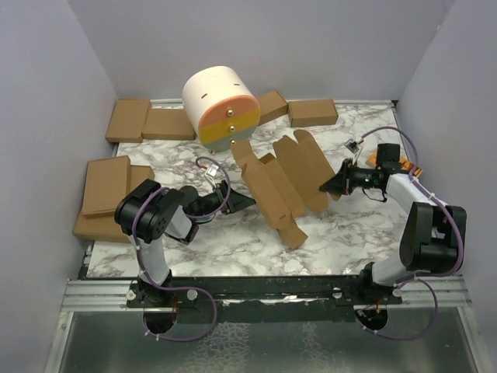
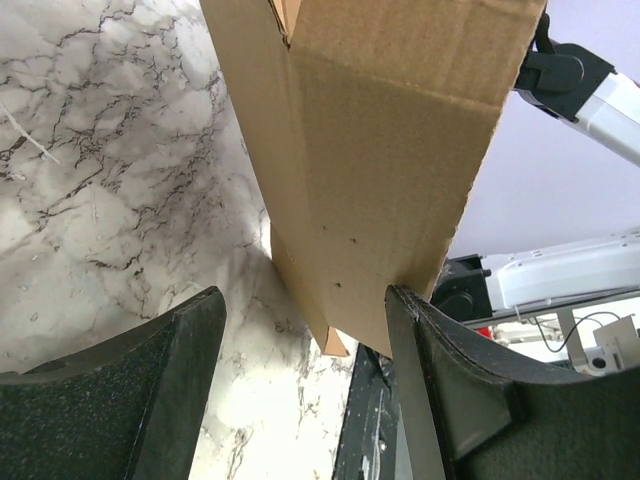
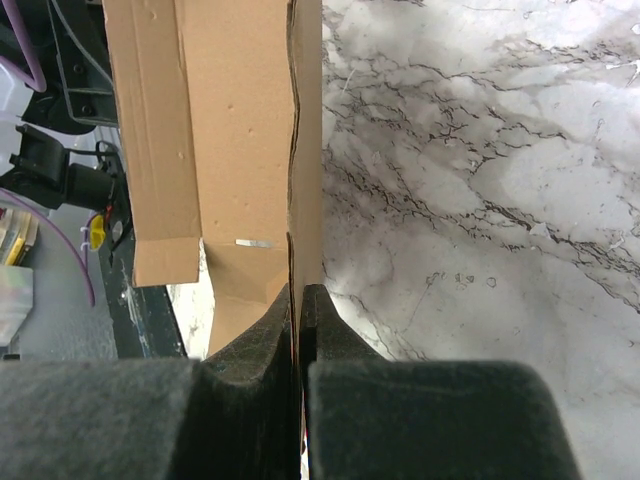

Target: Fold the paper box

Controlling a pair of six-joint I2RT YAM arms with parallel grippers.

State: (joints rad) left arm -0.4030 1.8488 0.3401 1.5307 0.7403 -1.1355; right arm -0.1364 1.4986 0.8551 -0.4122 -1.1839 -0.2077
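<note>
- My right pincer (image 1: pixel 332 186) is pressed together on the right edge of the box (image 1: pixel 279 186) (a thin bit of card sits between its fingers (image 3: pixel 250 350)).
- The box is a wide brown sheet with flaps, not folded up yet. It lies slanted in the middle of the marble surface (image 1: pixel 349 233), between my two arms.
- My left pincer (image 1: pixel 237 203) is spread wide and holds nothing. It sits low at the left side of the box.
- From the left wrist, part of the box stands up off the surface. Its low corner comes right beside one finger (image 2: pixel 440 380). I cannot tell if they touch.
- Other brown boxes (image 1: pixel 105 186) sit at the left and back edges, well apart from my pincers.
- A round white and orange thing (image 1: pixel 221 105) stands at the back.
</note>
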